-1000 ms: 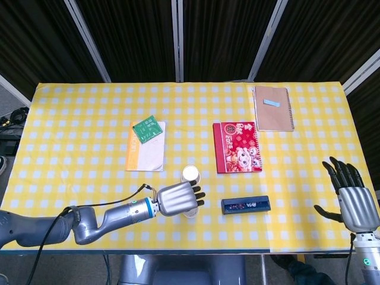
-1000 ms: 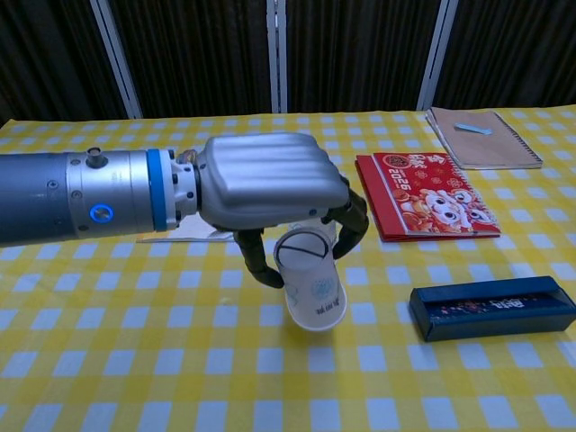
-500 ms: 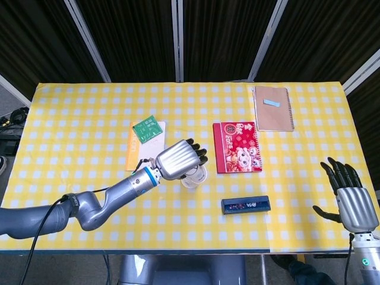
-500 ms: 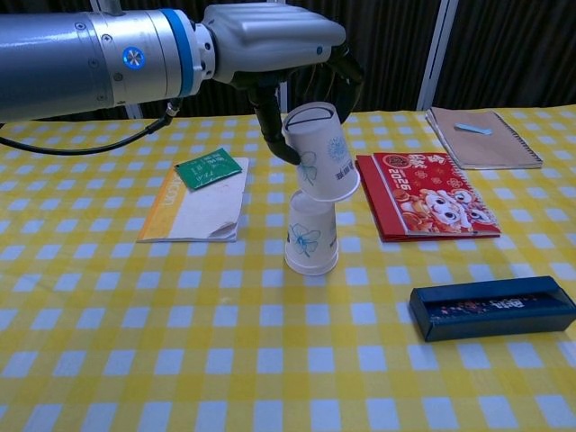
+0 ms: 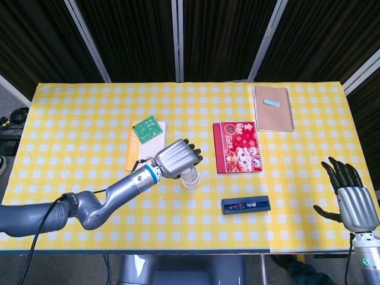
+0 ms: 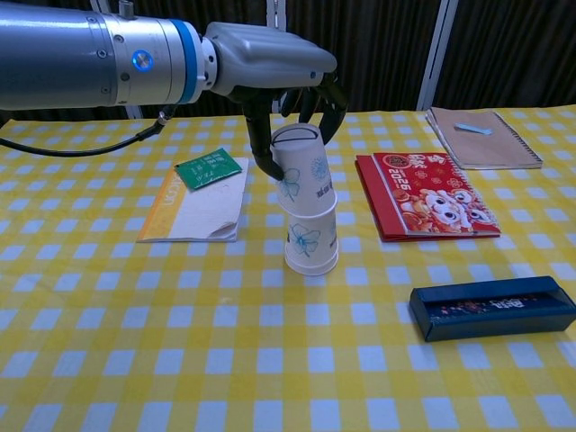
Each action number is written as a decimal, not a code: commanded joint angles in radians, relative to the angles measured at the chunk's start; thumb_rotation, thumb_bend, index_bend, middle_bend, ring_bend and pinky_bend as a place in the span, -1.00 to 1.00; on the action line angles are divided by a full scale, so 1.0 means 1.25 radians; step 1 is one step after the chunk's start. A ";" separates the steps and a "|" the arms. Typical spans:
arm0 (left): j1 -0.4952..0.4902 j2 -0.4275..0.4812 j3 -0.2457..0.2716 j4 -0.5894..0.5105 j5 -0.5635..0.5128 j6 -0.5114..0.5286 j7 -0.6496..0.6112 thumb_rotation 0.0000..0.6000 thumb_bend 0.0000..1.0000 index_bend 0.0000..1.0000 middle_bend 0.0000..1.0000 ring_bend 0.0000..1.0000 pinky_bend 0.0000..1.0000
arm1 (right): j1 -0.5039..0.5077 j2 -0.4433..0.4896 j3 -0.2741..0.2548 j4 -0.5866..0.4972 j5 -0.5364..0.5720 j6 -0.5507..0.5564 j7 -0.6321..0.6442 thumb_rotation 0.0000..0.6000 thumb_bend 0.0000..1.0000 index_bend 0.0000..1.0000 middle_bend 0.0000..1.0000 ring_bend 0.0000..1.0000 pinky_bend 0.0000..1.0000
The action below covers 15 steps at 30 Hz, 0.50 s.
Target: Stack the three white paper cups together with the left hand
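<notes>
Two white paper cups with blue flower prints stand upside down at the table's middle, one on the other. The lower cup (image 6: 311,243) rests on the cloth. The upper cup (image 6: 301,173) sits over it, slightly tilted. A third cup does not show apart from them. My left hand (image 6: 270,63) reaches over from the left and holds the upper cup, thumb on its left side, fingers behind its top. In the head view my left hand (image 5: 177,159) covers only part of the cups (image 5: 192,177). My right hand (image 5: 351,200) hangs open off the table's right edge.
A red booklet (image 6: 427,202) lies just right of the cups, and a dark blue box (image 6: 492,306) lies front right. A white-and-orange booklet with a green card (image 6: 200,198) lies to the left. A brown notebook (image 5: 273,108) lies at the back right.
My left hand carried the cup up from the table's front and lowered it onto the standing cup. The right hand stayed put.
</notes>
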<state>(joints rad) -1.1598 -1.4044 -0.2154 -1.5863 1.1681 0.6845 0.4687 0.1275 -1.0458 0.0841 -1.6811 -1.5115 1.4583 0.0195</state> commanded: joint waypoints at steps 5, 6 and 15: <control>-0.013 -0.018 0.017 0.019 -0.006 0.010 0.026 1.00 -0.90 0.01 -0.27 -0.22 -0.20 | 0.000 -0.001 0.000 0.001 0.000 0.000 -0.001 1.00 -1.00 -0.97 -1.00 -1.00 -1.00; -0.013 -0.026 0.019 0.024 -0.007 0.013 0.024 1.00 -0.90 0.01 -0.27 -0.22 -0.22 | 0.000 -0.001 0.000 0.000 0.000 0.000 -0.001 1.00 -1.00 -0.97 -1.00 -1.00 -1.00; -0.020 -0.087 0.045 0.090 0.013 0.016 0.009 1.00 -0.90 -0.05 -0.31 -0.23 -0.28 | 0.000 -0.001 0.000 0.002 0.001 -0.001 0.000 1.00 -1.00 -0.97 -1.00 -1.00 -1.00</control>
<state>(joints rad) -1.1824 -1.5035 -0.1655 -1.4829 1.1803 0.7070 0.4844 0.1280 -1.0466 0.0840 -1.6790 -1.5101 1.4565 0.0194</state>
